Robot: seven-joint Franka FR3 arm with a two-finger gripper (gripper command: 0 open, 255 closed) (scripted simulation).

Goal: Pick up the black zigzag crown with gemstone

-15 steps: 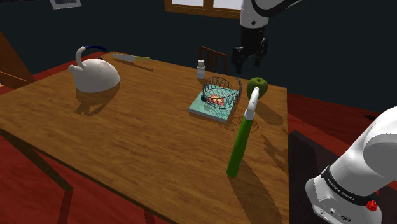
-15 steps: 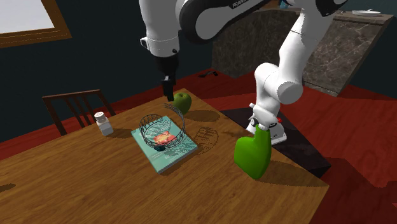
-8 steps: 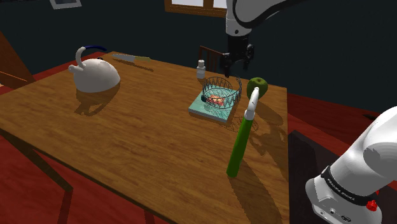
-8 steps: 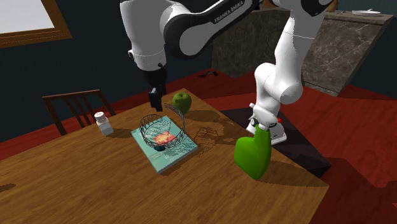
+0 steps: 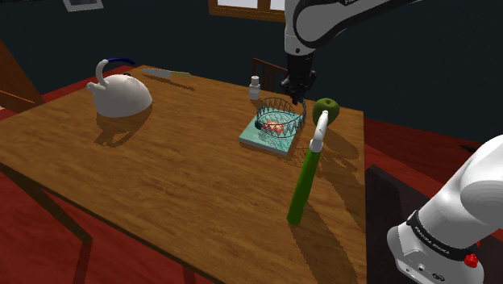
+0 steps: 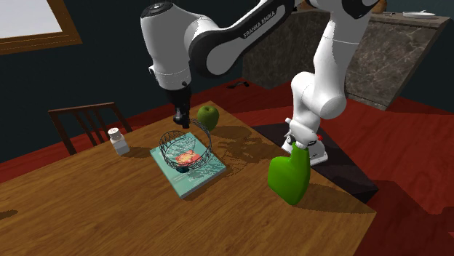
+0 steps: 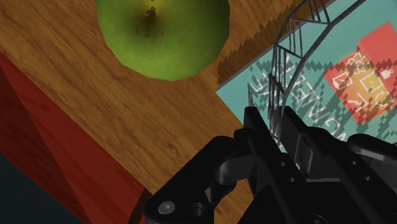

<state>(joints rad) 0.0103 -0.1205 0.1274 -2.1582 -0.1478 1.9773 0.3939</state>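
The black wire crown (image 5: pixel 280 115) sits on a blue-green book (image 5: pixel 259 139) near the far edge of the wooden table (image 5: pixel 161 177). It rests flat on the book and has not been lifted yet. A second ago the gripper (image 5: pixel 296 93) hung high above the green apple (image 5: pixel 326 107), with its two fingers spread wide. Since then it has slid over to the crown and come down to the side of the rim nearest the apple. In the second exterior view the gripper (image 6: pixel 178 118) now points down at the back of the crown (image 6: pixel 185 148), just beside the apple (image 6: pixel 209 115). In the wrist view the fingers have come close together, and a thin wire of the crown (image 7: pixel 278 63) runs down into the small gap at the gripper (image 7: pixel 275 121). They look pinched on that wire. The apple (image 7: pixel 162 32) lies close by but does not touch the fingers. So the reaching part looks done, and the grab looks made or almost made. What is left is to lift the crown straight up. The wire is thin, so it may slip or tip, and the light book (image 7: pixel 254 95) might shift under it.
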